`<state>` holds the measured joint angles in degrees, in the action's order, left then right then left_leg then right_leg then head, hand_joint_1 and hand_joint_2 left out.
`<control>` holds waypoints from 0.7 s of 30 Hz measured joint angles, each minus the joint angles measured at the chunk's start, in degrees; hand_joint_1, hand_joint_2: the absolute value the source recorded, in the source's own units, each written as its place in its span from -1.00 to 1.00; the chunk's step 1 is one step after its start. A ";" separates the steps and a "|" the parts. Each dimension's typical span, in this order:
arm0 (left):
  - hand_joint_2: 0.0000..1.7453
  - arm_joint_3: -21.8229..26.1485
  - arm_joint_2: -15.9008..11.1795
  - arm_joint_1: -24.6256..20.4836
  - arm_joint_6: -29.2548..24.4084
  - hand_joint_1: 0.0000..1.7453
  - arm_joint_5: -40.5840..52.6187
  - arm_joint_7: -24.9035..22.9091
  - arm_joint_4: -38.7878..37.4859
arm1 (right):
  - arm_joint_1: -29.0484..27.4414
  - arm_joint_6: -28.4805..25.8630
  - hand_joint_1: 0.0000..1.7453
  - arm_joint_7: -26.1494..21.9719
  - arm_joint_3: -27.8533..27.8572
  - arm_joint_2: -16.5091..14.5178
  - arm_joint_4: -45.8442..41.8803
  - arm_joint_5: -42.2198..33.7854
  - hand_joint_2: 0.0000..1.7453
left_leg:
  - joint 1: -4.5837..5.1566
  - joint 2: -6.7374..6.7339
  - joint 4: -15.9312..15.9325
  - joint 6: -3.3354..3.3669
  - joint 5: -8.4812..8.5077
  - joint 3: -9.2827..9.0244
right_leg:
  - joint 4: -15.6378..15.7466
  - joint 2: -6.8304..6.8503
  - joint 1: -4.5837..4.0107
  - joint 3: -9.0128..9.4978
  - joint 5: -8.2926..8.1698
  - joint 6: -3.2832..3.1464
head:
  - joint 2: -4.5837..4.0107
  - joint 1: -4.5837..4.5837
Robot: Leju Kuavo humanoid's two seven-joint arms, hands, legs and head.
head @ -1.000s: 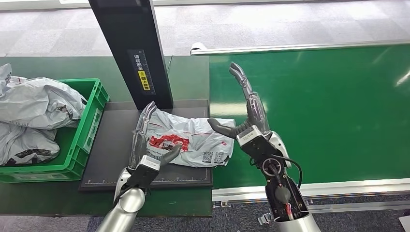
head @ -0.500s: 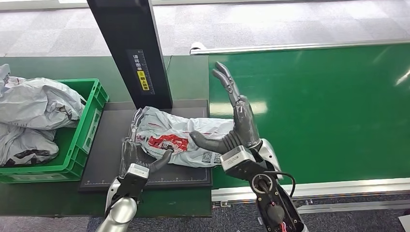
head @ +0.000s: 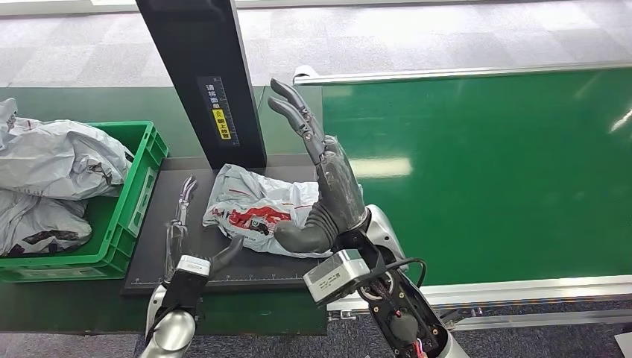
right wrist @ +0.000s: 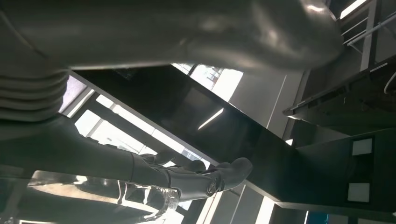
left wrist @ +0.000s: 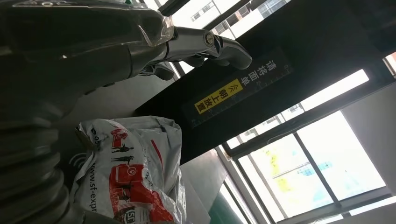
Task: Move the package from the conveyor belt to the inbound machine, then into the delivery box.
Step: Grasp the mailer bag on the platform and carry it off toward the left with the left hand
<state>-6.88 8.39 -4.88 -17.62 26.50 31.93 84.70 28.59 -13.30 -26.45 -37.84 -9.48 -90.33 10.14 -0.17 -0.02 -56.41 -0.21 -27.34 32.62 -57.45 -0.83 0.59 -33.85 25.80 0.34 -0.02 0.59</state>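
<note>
The package (head: 250,209), a crumpled white-grey bag with red print, lies on the black platform (head: 160,268) of the inbound machine, in front of its black post (head: 201,74). My left hand (head: 181,235) is just left of the package, apart from it, fingers spread and holding nothing. My right hand (head: 328,190) stands raised over the package's right end, fingers stretched out and away, thumb low by the bag's near edge; I cannot tell if it touches. The left wrist view shows the package (left wrist: 135,177) beside that hand's fingers (left wrist: 205,44).
A green crate (head: 127,216) holding several grey bags stands left of the platform. The green conveyor belt (head: 484,164) runs on the right with a metal rail along its near edge. The post carries a yellow label (head: 219,119).
My left hand came off the package and drew back to its left. My right hand swung left from the belt edge to stand over the package's right end.
</note>
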 joint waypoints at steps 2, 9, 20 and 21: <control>1.00 0.19 -0.05 -0.02 0.02 -1.00 -0.01 0.00 0.00 | 0.35 -0.04 -1.00 -0.02 -0.27 -0.13 0.27 0.00 -1.00 | 0.00 0.00 0.00 0.00 0.00 0.01 | 0.00 0.00 0.00 -0.01 0.00 0.00 | 0.00 0.00; 1.00 0.59 -0.14 -0.09 0.10 -1.00 -0.01 0.00 0.00 | 1.18 -0.31 -1.00 -0.01 -0.97 -0.27 1.23 -0.52 -1.00 | 0.00 0.00 0.00 0.00 0.00 0.01 | 0.00 0.00 0.00 0.00 0.00 0.00 | 0.00 -0.01; 1.00 3.03 0.13 -0.55 0.79 -1.00 1.15 -0.20 0.34 | 5.40 1.16 -1.00 1.95 -2.90 -0.82 7.56 -4.08 1.00 | 0.00 -0.01 0.00 0.00 0.00 -0.01 | -0.01 0.00 0.00 -0.01 0.00 0.00 | 0.00 -0.01; 1.00 3.15 0.21 -0.71 0.68 -1.00 2.12 -0.43 0.13 | 6.63 3.77 -1.00 4.51 -2.99 -0.80 9.51 -5.47 1.00 | 0.00 -0.01 0.00 0.00 0.00 -0.01 | -0.01 -0.01 0.00 0.00 0.00 0.00 | 0.00 0.00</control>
<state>-3.74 8.60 -5.59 -16.94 28.62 31.51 84.82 35.21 -9.53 -21.93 -40.83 -10.28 -80.82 4.67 -0.17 -0.03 -56.41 -0.21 -27.34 32.60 -57.45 -0.84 0.59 -33.86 25.80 0.34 -0.02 0.59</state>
